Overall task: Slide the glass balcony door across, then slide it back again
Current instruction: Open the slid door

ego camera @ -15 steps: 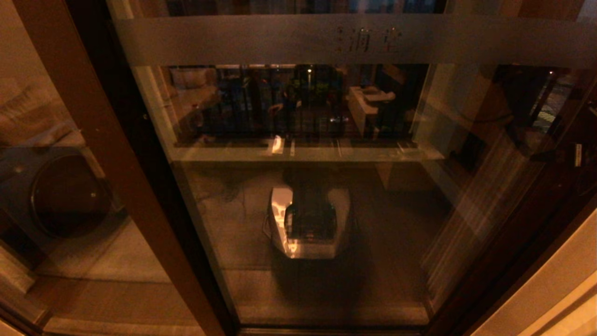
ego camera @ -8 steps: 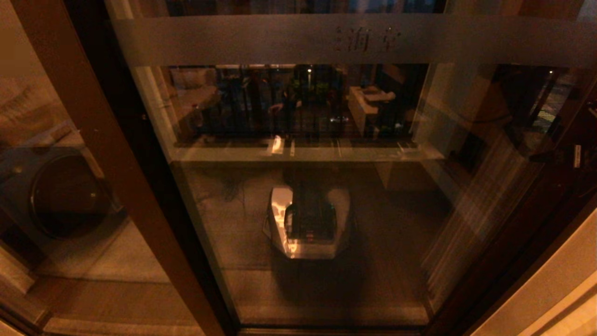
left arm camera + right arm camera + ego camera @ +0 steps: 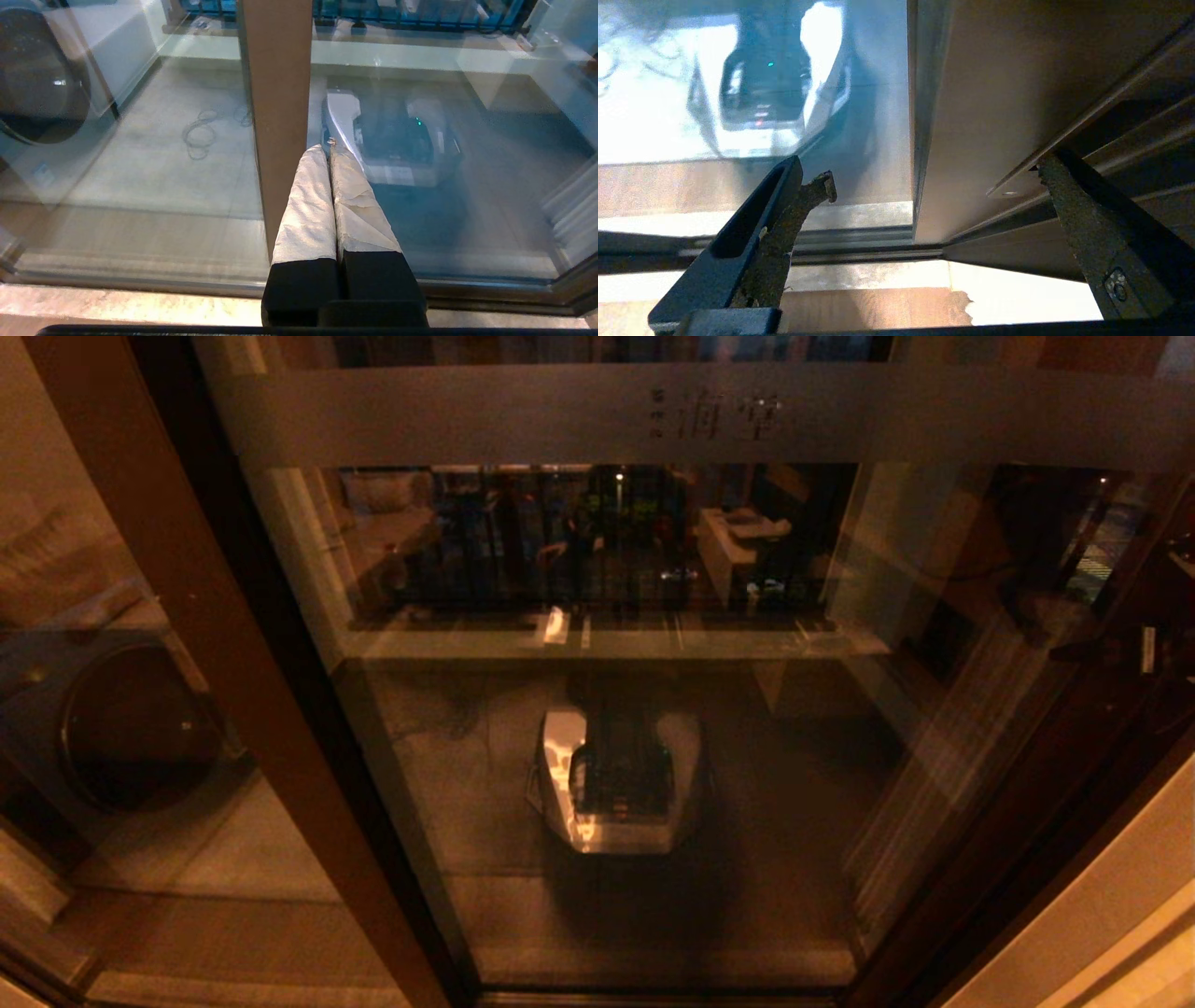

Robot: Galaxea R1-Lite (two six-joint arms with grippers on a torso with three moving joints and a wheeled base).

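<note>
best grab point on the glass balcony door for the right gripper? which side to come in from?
Take the glass balcony door by its vertical brown frame edge, not the pane: the glass is flat and offers nothing to pinch, while the frame edge stands proud. Come from the room side, one finger on each side of the edge. The right gripper is open and already straddles it.

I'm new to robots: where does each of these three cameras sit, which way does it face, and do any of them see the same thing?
Head view: on the robot's head, looking forward and down through the glass balcony door; the right arm shows dimly at the right edge.
Left wrist view: behind the left gripper, shut, facing a brown frame post and the balcony floor beyond the glass.
Right wrist view: behind the right gripper, open, its jaws either side of the door's frame edge, above the bottom track.
Shared: all three show the robot's reflection in the glass.
</note>
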